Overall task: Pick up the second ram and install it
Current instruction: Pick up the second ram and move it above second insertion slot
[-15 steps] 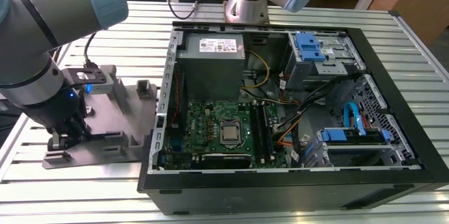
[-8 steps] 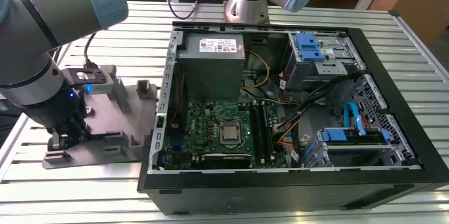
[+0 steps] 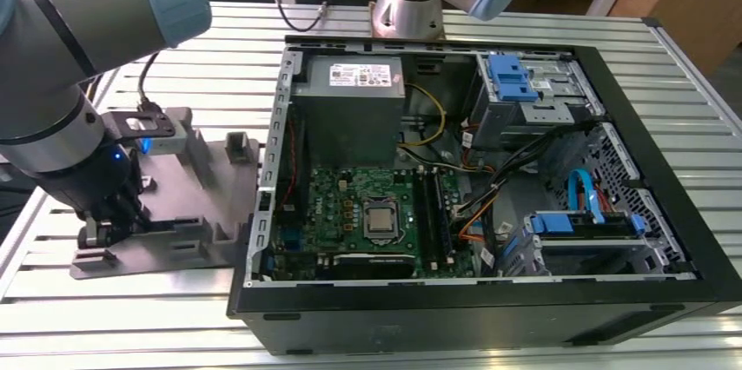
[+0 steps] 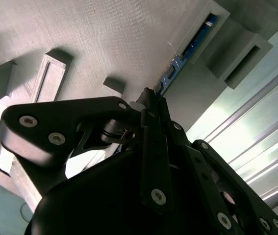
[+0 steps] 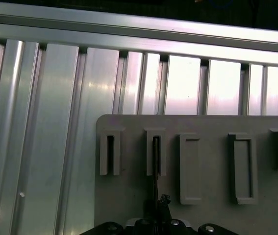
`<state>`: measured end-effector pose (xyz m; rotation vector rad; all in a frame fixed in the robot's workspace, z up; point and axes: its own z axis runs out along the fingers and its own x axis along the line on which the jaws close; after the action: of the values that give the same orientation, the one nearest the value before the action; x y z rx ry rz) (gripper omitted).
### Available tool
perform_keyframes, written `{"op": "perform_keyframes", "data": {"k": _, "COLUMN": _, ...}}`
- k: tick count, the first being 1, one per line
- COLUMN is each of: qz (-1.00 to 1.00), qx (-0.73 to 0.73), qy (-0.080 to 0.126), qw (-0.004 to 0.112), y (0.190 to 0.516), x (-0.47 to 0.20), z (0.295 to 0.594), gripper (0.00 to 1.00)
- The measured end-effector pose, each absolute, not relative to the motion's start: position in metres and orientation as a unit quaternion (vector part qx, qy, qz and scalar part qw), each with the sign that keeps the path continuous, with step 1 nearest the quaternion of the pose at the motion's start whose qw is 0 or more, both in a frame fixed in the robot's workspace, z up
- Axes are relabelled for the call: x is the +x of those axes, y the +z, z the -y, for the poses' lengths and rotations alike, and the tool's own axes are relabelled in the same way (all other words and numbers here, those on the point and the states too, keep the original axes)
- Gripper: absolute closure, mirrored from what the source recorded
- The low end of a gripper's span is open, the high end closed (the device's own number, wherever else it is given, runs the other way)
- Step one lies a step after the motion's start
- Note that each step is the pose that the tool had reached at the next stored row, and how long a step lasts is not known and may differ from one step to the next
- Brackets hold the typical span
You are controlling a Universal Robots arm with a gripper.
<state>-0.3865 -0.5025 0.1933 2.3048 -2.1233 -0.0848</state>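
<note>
The gripper [image 4: 150, 96] is clamped on the second ram [image 4: 178, 62]. The strip stands on edge in a slot near the grey tray's [image 5: 129, 205] corner.

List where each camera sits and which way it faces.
Exterior view: off the arm, high, looking down on the table, open computer case and grey tray; the gripper hangs low over the tray.
Second wrist view: on the wrist, looking along the gripper body at the second ram standing in a tray slot.
First wrist view: on the wrist, facing down onto tray and table slats; the gripper tip shows.
Shared: both wrist views show gripper, ram and tray.
</note>
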Motion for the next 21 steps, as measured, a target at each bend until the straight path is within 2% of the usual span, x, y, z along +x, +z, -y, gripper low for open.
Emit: {"op": "perform_keyframes", "data": {"k": 21, "qz": 0.677, "qx": 0.735, "qy": -0.027, "qw": 0.003, "y": 0.226, "x": -0.386, "z": 0.502, "gripper": 0.89}}
